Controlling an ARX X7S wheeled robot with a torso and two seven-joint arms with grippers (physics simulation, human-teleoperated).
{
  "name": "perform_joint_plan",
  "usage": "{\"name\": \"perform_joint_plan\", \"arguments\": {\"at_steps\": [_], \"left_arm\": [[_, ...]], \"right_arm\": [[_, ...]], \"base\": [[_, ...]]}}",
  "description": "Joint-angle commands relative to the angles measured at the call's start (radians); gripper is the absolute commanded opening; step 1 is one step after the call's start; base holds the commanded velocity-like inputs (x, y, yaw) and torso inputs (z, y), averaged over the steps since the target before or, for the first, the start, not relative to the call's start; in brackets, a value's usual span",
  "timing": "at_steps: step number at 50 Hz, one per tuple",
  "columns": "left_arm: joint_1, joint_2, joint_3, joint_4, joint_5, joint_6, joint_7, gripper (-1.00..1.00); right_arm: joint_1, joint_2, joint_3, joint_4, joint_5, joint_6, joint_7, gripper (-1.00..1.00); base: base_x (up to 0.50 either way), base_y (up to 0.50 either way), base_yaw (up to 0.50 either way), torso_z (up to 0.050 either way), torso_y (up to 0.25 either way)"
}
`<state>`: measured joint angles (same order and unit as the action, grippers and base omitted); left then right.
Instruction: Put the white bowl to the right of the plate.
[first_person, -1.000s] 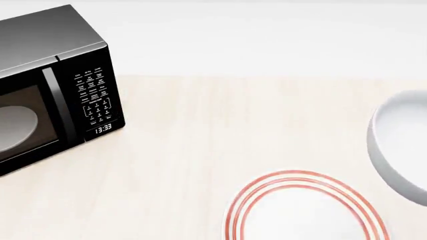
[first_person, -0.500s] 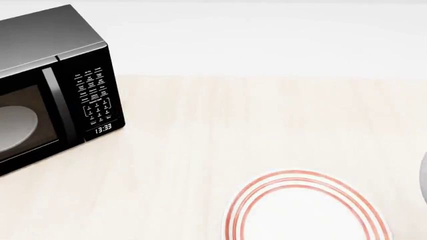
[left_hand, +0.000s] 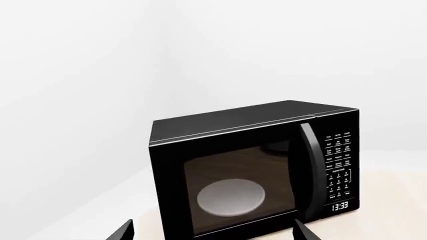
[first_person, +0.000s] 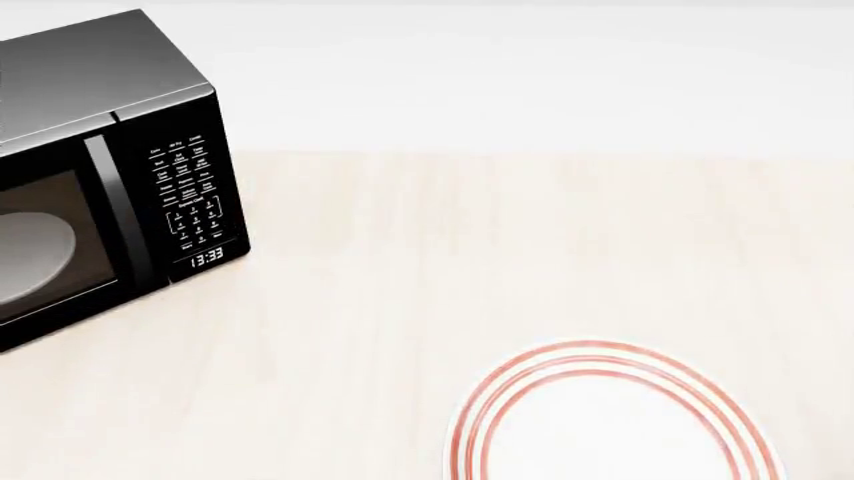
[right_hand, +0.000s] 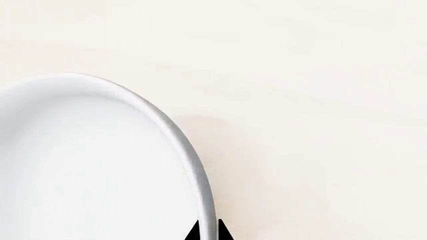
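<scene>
The plate (first_person: 607, 420), flat and white with three red rings, lies on the light wooden table at the front right of the head view. The white bowl (right_hand: 87, 165) shows only in the right wrist view, above the bare tabletop; it is out of the head view. My right gripper (right_hand: 207, 231) is shut on the bowl's rim, one dark fingertip (right_hand: 193, 232) on each side of it. My left gripper (left_hand: 212, 232) is open, its two dark fingertips (left_hand: 122, 232) wide apart, facing the microwave. Neither gripper shows in the head view.
A black microwave (first_person: 100, 170) stands at the table's left, door shut, clock reading 13:33, a pale disc behind its glass. It shows whole in the left wrist view (left_hand: 253, 167). A white wall runs behind the table (first_person: 441, 260).
The white bowl moved right and left the head view: large at the right edge 1 s ago, a sliver 0.5 s ago, gone now. Plate and microwave have not moved.
</scene>
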<state>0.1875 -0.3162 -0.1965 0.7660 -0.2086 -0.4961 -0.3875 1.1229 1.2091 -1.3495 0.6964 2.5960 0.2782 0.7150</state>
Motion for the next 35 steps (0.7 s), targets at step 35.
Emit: {"name": "perform_joint_plan", "arguments": {"at_steps": [35], "left_arm": [[0.012,-0.012,0.014,0.007,0.001,0.012,-0.016,1.0]], "right_arm": [[-0.026,-0.068,-0.001,0.121,-0.038,0.027,-0.06,-1.0]], "base": [[0.0,0.0,0.0,0.0,0.0]]}}
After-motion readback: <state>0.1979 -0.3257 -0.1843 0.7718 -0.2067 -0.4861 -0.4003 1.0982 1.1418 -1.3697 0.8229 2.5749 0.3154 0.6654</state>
